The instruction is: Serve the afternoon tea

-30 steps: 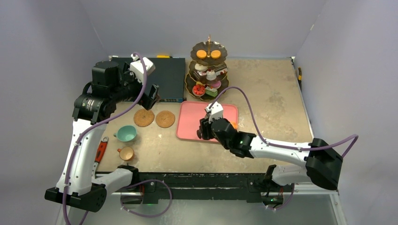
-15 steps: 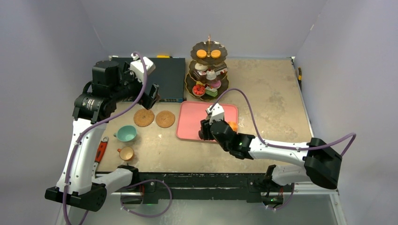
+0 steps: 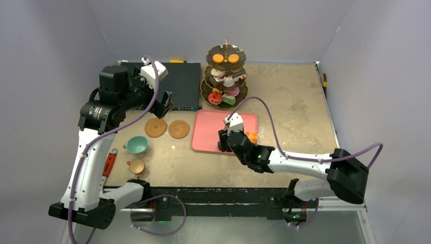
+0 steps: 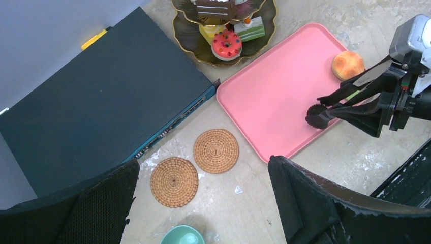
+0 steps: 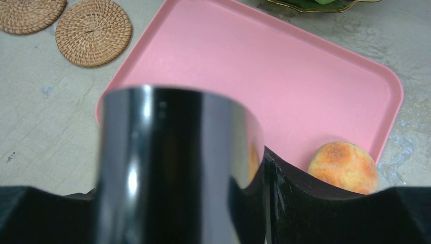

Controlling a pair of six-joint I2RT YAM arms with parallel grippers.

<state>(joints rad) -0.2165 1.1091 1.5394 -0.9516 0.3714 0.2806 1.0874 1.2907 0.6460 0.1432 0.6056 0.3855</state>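
Observation:
The dark three-tier stand (image 3: 226, 76) holds several toy cakes and two orange macarons on top. It also shows in the left wrist view (image 4: 203, 46). One orange bun (image 3: 251, 136) lies on the pink tray (image 3: 208, 129). My right gripper (image 3: 226, 141) is shut on the black tongs (image 4: 330, 101), whose tips hang over the tray's near edge, left of the bun (image 4: 347, 65). My left gripper (image 3: 162, 104) is open and empty above two woven coasters (image 3: 156, 127) (image 3: 179, 129). The teal cup (image 3: 136, 145) and the tan cup (image 3: 136, 166) stand on the table nearer me.
A dark flat box (image 3: 180, 84) lies behind the coasters, left of the stand. An orange-handled tool (image 3: 109, 163) lies left of the tan cup. In the right wrist view the shiny tongs handle (image 5: 178, 162) blocks much of the tray (image 5: 254, 66).
My right gripper has sunk slightly and moved a little right with the tongs, toward the bun. The left arm has not moved.

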